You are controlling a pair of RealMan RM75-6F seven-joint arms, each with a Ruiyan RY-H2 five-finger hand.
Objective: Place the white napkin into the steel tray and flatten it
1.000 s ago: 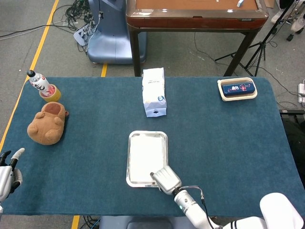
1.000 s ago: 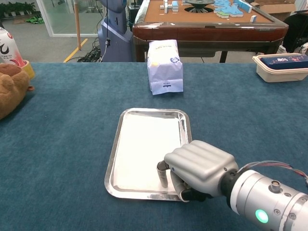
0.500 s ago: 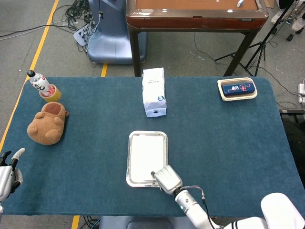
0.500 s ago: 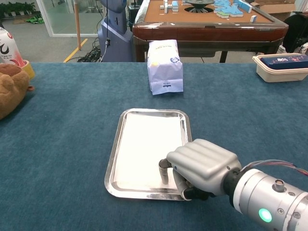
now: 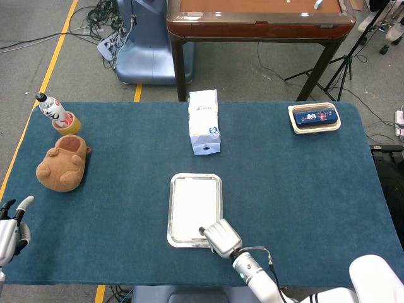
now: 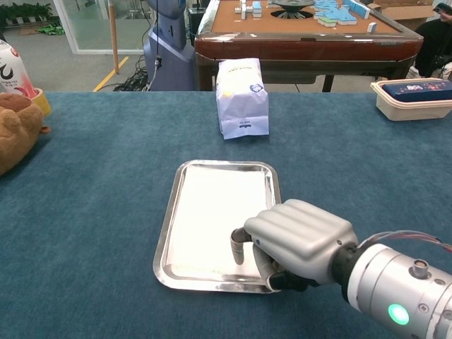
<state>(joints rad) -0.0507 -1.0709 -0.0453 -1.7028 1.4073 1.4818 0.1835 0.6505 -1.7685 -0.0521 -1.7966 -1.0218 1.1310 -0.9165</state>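
Note:
The steel tray (image 5: 172, 211) (image 6: 169, 219) lies in the middle of the blue table. The white napkin (image 5: 192, 202) (image 6: 212, 212) lies spread flat inside it and covers most of its floor. My right hand (image 5: 221, 238) (image 6: 300, 240) sits over the tray's near right corner, knuckles up and fingers curled in. One fingertip (image 6: 238, 248) points down onto the napkin's near right part. It holds nothing. My left hand (image 5: 9, 230) shows only in the head view, at the table's near left edge, fingers apart and empty.
A white packet (image 5: 204, 121) (image 6: 242, 97) stands behind the tray. A brown plush bear (image 5: 62, 163) (image 6: 14, 138) and a bottle (image 5: 53, 111) (image 6: 14, 67) are at the far left. A beige box with a blue item (image 5: 314, 117) (image 6: 413, 95) sits at the far right.
My right hand has shifted only slightly at the tray's near right corner. The napkin, the tray and my left hand have not moved.

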